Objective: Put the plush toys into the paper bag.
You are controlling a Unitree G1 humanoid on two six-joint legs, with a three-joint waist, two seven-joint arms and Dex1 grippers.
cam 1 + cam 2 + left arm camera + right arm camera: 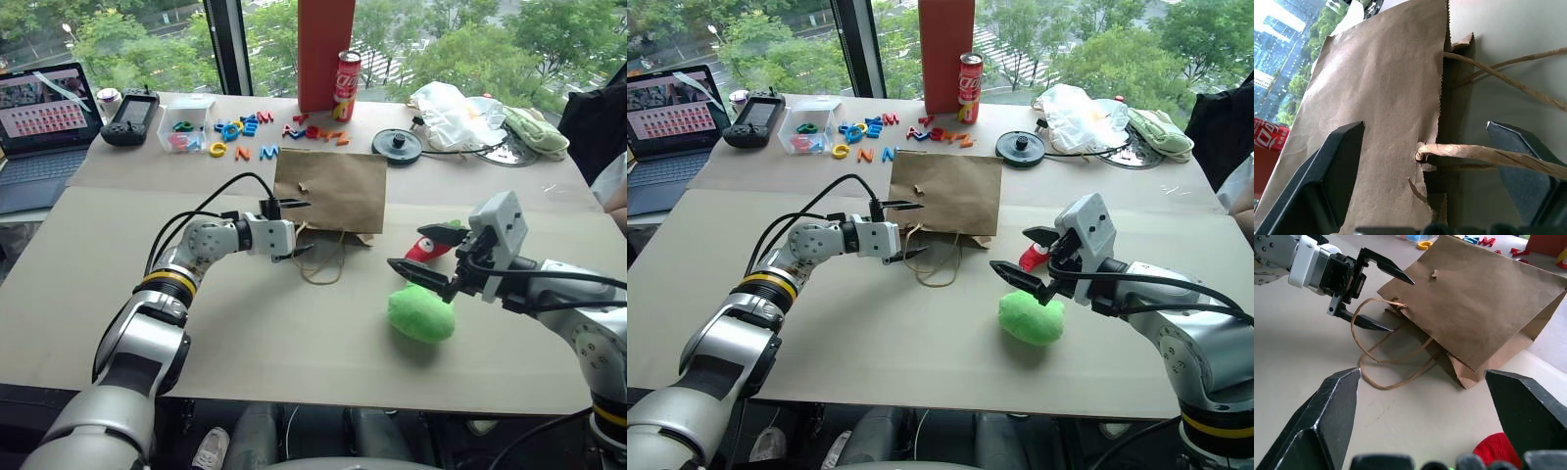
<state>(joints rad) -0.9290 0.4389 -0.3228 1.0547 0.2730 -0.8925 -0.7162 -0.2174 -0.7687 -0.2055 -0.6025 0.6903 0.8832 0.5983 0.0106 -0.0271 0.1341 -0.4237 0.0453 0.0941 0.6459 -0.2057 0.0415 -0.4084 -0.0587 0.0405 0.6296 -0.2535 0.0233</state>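
Gripper (pixel 1382 302) astride paper bag (pixel 1484 298) rim

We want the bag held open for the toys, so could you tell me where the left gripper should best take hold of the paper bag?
Probably the upper lip of the paper bag at its mouth, where the twine handle is anchored. The bag lies flat with its mouth facing the robot, so the left gripper, open astride that edge, can come in level from the mouth side.

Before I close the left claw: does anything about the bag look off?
Yes. The paper bag lies flat on its side, not standing, and its top edge is torn beside the handle hole.
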